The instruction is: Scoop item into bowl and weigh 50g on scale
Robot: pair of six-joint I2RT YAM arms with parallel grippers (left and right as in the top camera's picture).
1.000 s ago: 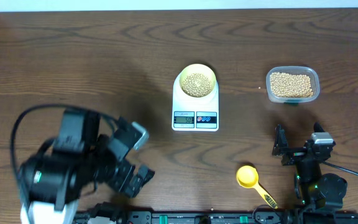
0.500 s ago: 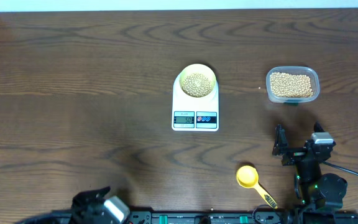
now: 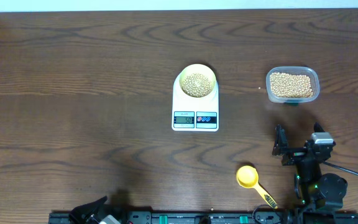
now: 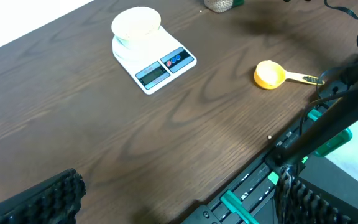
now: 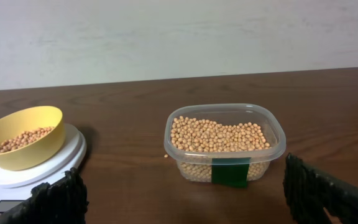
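The pale yellow bowl (image 3: 196, 82) holds beans (image 3: 196, 83) and sits on the white scale (image 3: 195, 116) at the table's middle. It also shows in the left wrist view (image 4: 136, 23) and in the right wrist view (image 5: 22, 138). More beans fill a clear tub (image 3: 292, 85), seen close in the right wrist view (image 5: 224, 140). My right gripper (image 3: 298, 144) is open and empty, below the tub. My left gripper (image 3: 91, 213) is open and empty at the front left edge, far from the scale (image 4: 155, 58).
A bright yellow scoop (image 3: 251, 180) lies on the table left of the right arm, also in the left wrist view (image 4: 272, 75). One loose bean (image 5: 166, 155) lies beside the tub. A black rail with green clips (image 4: 272, 180) runs along the front edge.
My left arm has pulled back from the front left of the table to its front edge, nearly out of the overhead view. The right arm, scoop and bowl have not moved.
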